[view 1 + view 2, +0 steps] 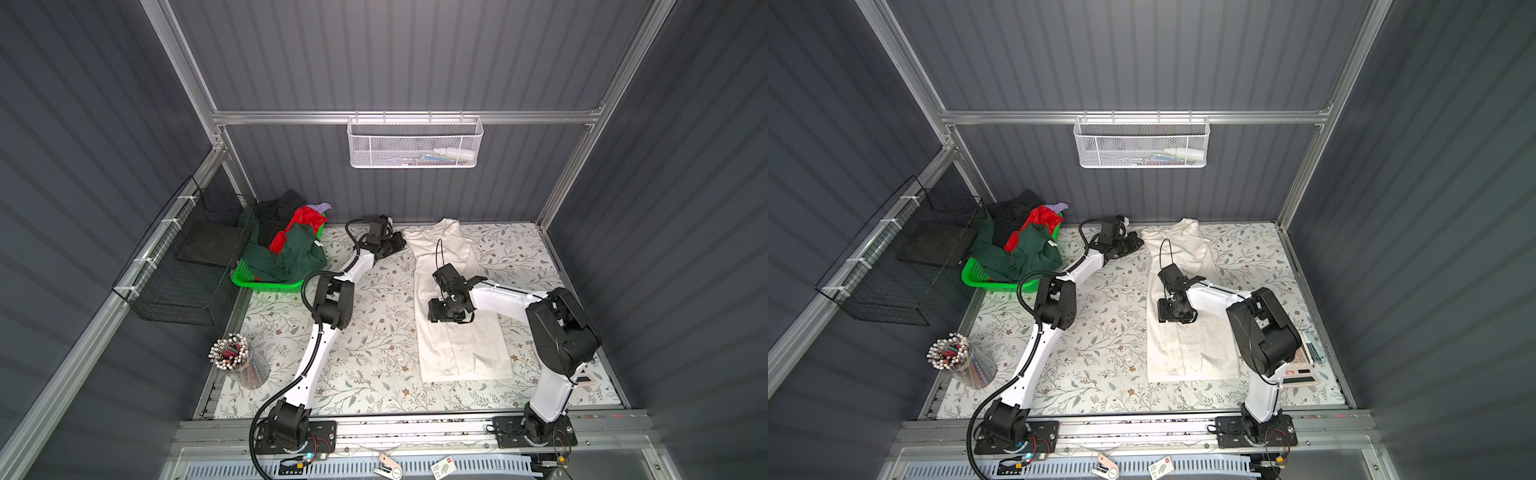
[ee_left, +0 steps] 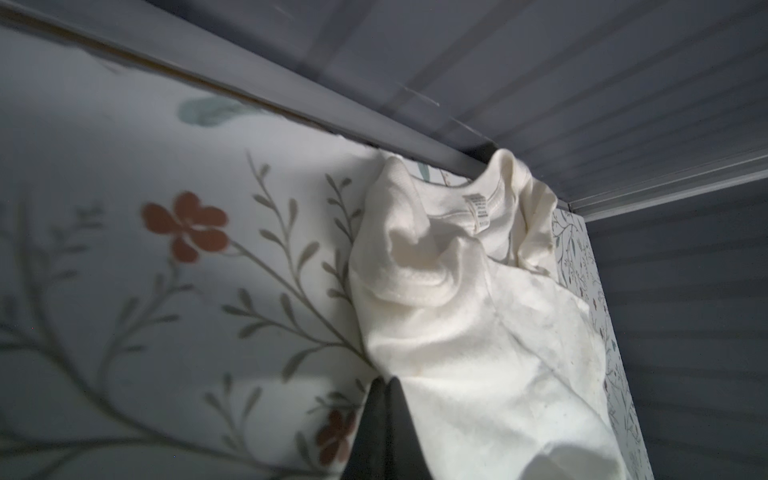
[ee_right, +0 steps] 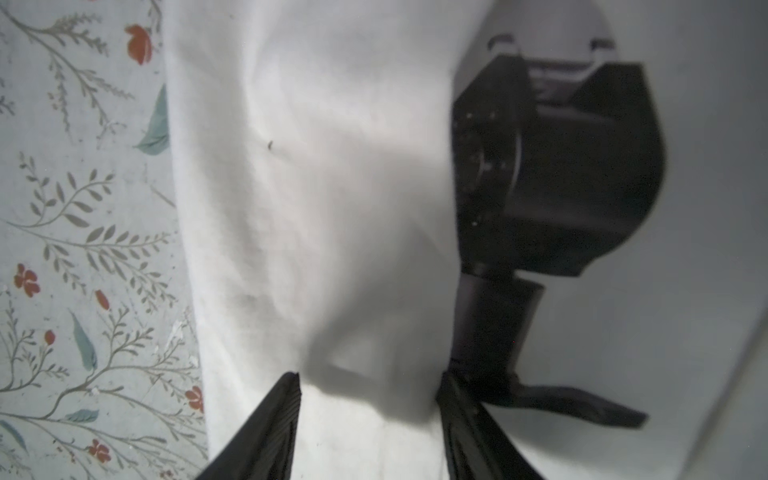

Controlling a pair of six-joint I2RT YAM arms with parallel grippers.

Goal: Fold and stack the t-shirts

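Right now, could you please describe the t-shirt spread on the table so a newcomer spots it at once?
On the floral table, right of centre, the cream-white t-shirt lies as a long strip. Unlike the coloured t-shirts heaped in the green basket at back left, it is pale and flat.

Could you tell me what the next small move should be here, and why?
Probably close the right gripper on the shirt: its jaws stand open, pressed on the cloth mid-length, while the left gripper seems shut on its collar-end edge, so both could then lift and fold.
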